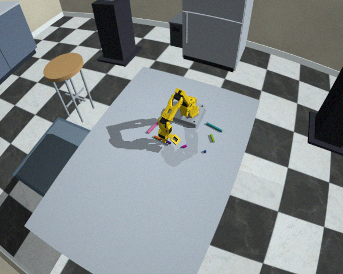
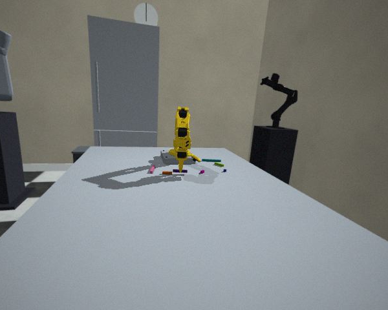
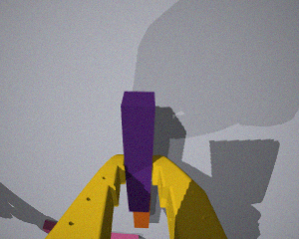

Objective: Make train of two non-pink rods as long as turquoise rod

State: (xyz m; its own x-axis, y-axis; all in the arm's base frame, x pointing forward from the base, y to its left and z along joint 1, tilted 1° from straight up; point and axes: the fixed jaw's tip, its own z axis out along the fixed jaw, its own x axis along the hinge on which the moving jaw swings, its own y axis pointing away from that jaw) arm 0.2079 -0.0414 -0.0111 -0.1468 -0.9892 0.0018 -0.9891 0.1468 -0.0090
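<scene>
My gripper (image 3: pixel 139 191) is shut on the purple rod (image 3: pixel 138 149), which points away from the fingers and is held low over the table. In the exterior view the purple rod (image 2: pixel 178 170) lies level, just right of the orange rod (image 2: pixel 167 172). The orange rod's end (image 3: pixel 141 219) shows right behind the purple rod in the wrist view, in line with it. In the top view the gripper (image 1: pixel 166 139) stands between the orange rod (image 1: pixel 157 137) and the purple rod's free end (image 1: pixel 168 142). The turquoise rod (image 1: pixel 214 127) lies to the right of the arm's base.
A pink rod (image 1: pixel 151 128) lies left of the arm. A lime rod (image 1: pixel 212 137), a magenta rod (image 1: pixel 183 145) and a small blue rod (image 1: pixel 204 151) lie to the right. The arm's grey base plate (image 1: pixel 186 117) is behind the gripper.
</scene>
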